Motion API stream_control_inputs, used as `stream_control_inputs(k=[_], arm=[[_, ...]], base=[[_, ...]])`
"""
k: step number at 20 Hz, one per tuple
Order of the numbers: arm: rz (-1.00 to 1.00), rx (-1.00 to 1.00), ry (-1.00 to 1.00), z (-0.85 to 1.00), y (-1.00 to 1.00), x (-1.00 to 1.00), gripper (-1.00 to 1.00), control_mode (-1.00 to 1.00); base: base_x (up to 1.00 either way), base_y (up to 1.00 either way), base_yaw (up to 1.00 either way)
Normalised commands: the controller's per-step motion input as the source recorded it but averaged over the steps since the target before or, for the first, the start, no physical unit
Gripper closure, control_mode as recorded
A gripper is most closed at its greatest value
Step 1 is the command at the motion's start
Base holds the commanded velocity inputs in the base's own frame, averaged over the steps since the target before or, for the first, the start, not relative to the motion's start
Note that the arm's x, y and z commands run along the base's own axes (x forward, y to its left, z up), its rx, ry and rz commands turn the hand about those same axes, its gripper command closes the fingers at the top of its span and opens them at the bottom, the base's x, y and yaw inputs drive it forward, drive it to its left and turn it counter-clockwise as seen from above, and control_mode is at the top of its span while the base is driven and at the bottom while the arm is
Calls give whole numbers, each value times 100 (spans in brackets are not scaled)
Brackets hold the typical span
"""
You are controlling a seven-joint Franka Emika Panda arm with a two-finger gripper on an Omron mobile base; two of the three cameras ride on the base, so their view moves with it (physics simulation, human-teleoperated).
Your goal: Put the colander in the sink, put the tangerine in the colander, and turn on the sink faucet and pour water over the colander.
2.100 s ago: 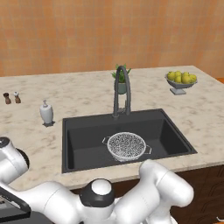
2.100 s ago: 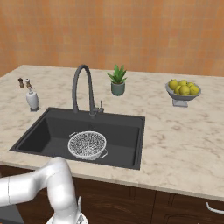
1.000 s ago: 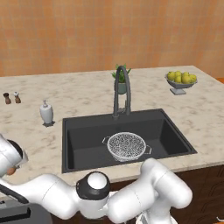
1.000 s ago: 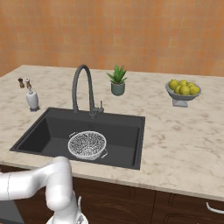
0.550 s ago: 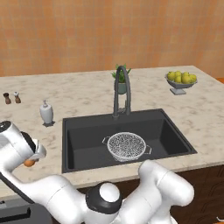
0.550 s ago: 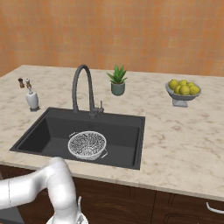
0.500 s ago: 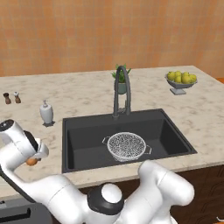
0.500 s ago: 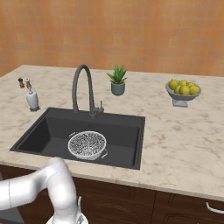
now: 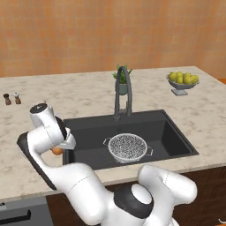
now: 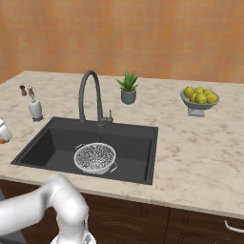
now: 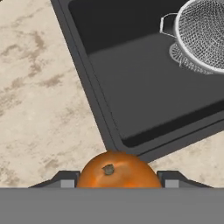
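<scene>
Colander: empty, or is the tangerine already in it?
Empty. The colander sits in the sink with bare mesh; the tangerine sits between the claw's fingers over the counter.

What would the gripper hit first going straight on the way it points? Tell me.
Holding the tangerine, the gripper points at the sink. It would probably meet the near rim or bare floor first; the colander sits off to the side.

Arm (image 9: pixel 88 185) is showing glossy white, rounded shells across the lower frame; dark grey round joint cap (image 9: pixel 132 203) at bottom centre, another dark cap (image 9: pixel 39 107) at left. No cables or markings are showing.
</scene>
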Motion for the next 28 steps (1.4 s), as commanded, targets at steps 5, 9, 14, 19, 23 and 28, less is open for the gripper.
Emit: stream_control_inputs(k=[5,9,14,19,23,28], arm=[[0,16,-3,56,-100,-30,100,-100],[0,17,-5,47,-100,-34,100,-100],[0,13,-1,24,-100,-36,100,-100],[0,5,0,17,-100,-3,100,-100],[0,3,-3,18,-100,-9,100,-100],[0,0,-9,13,-100,-15,100,-100]], base=[[0,0,0],[0,0,0],[0,0,0],[0,0,0],[0,0,0],[0,0,0]])
